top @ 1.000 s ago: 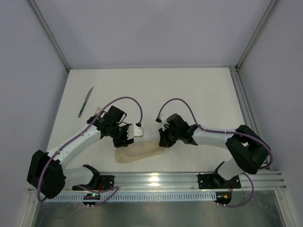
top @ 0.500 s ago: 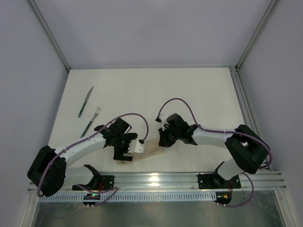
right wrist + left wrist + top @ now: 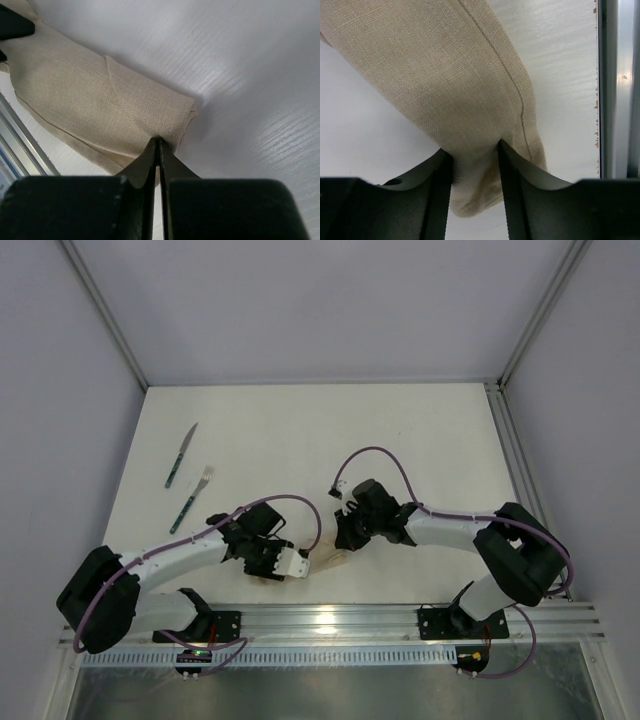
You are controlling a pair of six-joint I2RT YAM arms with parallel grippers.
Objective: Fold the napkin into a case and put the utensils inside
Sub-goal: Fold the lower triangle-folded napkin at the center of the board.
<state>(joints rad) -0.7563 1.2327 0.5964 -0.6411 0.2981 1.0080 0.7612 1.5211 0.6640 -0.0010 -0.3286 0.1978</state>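
The napkin (image 3: 331,561) is a long beige-tan folded packet lying near the table's front edge, mostly hidden under the arms in the top view. My left gripper (image 3: 268,570) is closing on its left end; in the left wrist view the cloth (image 3: 445,75) is bunched between the two fingers, around the gripper's midpoint (image 3: 472,155). My right gripper (image 3: 343,538) is shut on the right end, pinching a cloth edge (image 3: 90,100) at its fingertips (image 3: 159,142). The knife (image 3: 181,455) and fork (image 3: 197,498), with teal handles, lie at the far left, apart from both grippers.
A metal rail (image 3: 330,618) runs along the table's front edge, close below the napkin; it also shows in the left wrist view (image 3: 615,100). White walls enclose the table on three sides.
My left gripper has moved down toward the front edge onto the napkin's left end, covering most of the cloth. The right gripper has kept its pinch in place.
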